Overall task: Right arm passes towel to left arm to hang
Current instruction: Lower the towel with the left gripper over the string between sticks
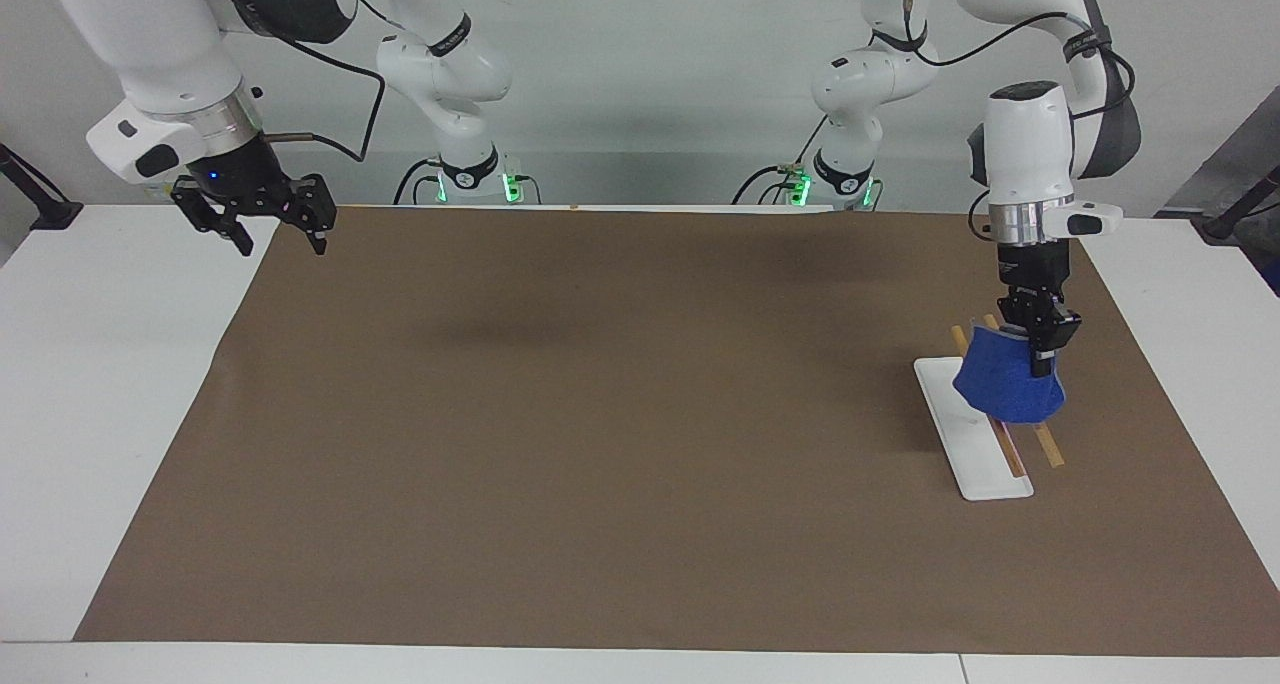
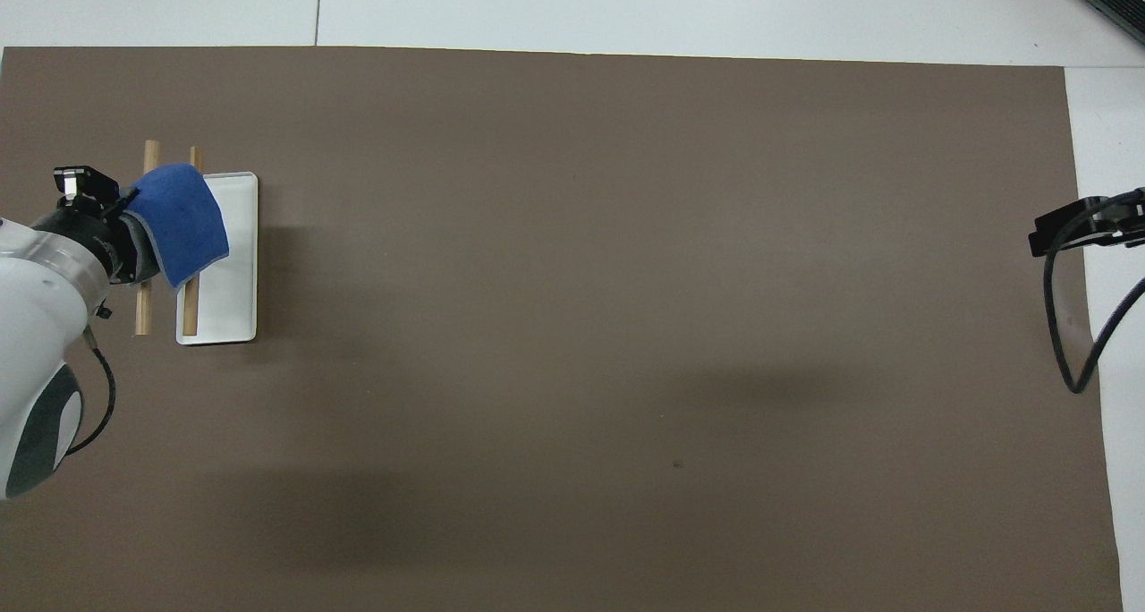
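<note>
While the left gripper (image 1: 1040, 349) is pinching the blue towel (image 1: 1005, 389) over the wooden rods (image 1: 1010, 451) (right of frame), the right gripper (image 1: 278, 239) is hanging spread-fingered upper left.

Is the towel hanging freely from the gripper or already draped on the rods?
Cannot tell: the towel hangs from the shut left gripper over the wooden rods.

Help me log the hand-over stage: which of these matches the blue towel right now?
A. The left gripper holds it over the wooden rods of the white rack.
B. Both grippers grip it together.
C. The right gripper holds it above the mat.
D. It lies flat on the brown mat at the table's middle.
A: the left gripper is shut on the blue towel over the wooden rods, while the right gripper hangs open over the mat's edge at the right arm's end.
</note>
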Robot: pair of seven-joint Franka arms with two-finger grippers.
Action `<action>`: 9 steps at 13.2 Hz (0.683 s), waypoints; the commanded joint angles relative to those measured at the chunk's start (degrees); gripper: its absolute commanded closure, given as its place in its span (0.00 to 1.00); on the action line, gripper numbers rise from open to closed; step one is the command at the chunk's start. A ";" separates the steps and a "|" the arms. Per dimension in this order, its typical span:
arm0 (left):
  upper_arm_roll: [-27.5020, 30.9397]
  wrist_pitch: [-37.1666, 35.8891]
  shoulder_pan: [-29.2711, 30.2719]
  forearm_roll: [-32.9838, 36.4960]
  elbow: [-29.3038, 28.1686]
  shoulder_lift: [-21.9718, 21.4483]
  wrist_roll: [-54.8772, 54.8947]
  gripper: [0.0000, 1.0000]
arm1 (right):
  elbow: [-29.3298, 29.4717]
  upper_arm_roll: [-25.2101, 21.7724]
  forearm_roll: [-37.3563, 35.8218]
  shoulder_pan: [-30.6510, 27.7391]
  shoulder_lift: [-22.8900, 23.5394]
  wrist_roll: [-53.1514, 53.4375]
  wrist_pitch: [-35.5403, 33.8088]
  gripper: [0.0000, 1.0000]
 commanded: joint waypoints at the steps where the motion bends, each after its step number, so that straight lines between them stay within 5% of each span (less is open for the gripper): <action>1: -0.45 2.65 1.26 1.70 0.08 2.24 -2.21 1.00 | -4.45 0.48 1.49 -1.08 -2.79 -1.27 3.28 0.13; 9: -0.45 2.83 2.48 1.88 0.44 3.92 -8.45 1.00 | -10.61 0.48 4.92 -1.79 -5.25 -1.00 10.05 0.00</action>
